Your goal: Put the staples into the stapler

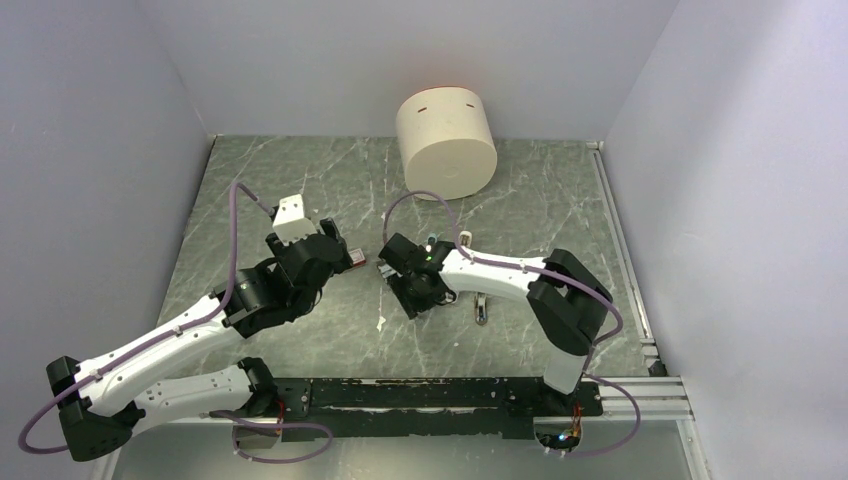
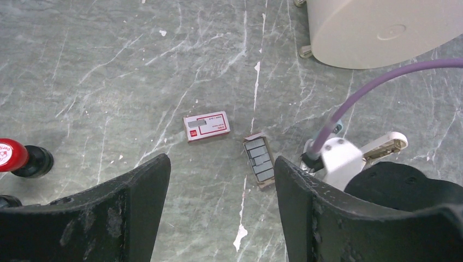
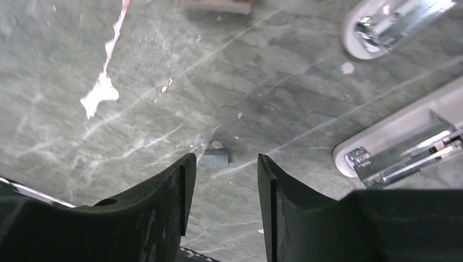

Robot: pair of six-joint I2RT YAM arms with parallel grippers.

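The right gripper (image 3: 225, 157) stands released, its black fingers parted and clasping nothing. A small dark grey ridged staple block (image 3: 217, 158) lies loose on the grey-green marbled tabletop (image 3: 306, 98) in the gap at the fingertips, closer to the finger on the left of the wrist view. Because it sits off-centre, a pinch from here would likely meet it with one finger first and shove or flip it rather than trap it. It is also tiny and flat, so the tips may scrape the stone and miss, or snap the strip.

Off to one side lies the slim white bar-shaped stapler (image 3: 396, 161), opened, its metal rail exposed. Nothing holds it. A block pushed into that narrow channel at a slight skew could jam, or could slide the whole stapler away.

The left gripper (image 2: 221, 159) hangs wide open and empty above the red-and-white cardboard box (image 2: 206, 126) and its open cardboard tray (image 2: 259, 160) of spare blocks, too far off to brace the stapler.
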